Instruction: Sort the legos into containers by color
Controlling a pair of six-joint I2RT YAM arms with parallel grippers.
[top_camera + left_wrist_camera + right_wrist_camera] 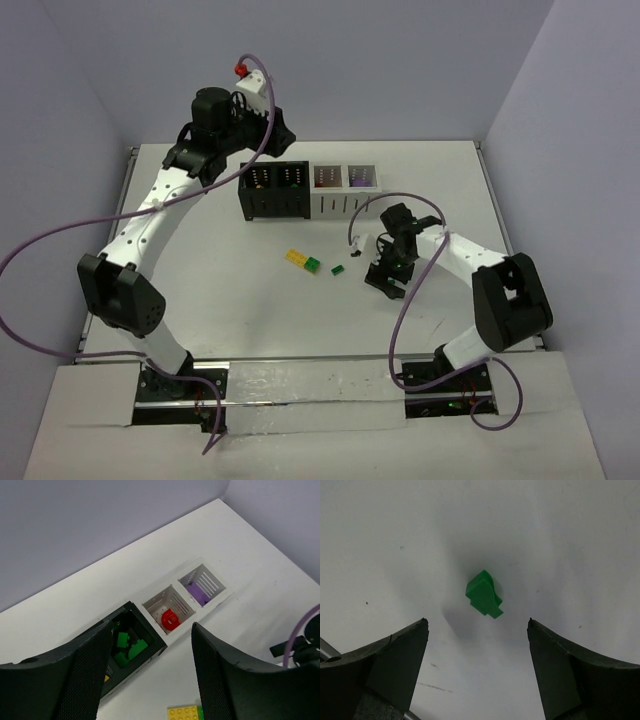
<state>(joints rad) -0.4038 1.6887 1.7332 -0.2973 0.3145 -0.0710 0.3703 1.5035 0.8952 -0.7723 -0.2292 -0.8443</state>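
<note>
The containers (310,190) stand in a row at the back of the table, two black bins on the left and two white on the right. In the left wrist view one black bin (150,635) holds green legos (127,647). A white bin holds a red piece (170,619), and the end bin holds a purple one (197,592). My left gripper (151,627) hangs open and empty above the black bins (262,140). A yellow brick (297,257) and a green brick (314,264) lie together mid-table. A small green lego (484,594) lies just ahead of my open right gripper (477,625), untouched.
The small green lego (338,269) sits left of the right gripper (368,258). Purple cables loop off both arms, over the table's left side and beside the right arm. The yellow brick (184,712) shows at the bottom edge of the left wrist view.
</note>
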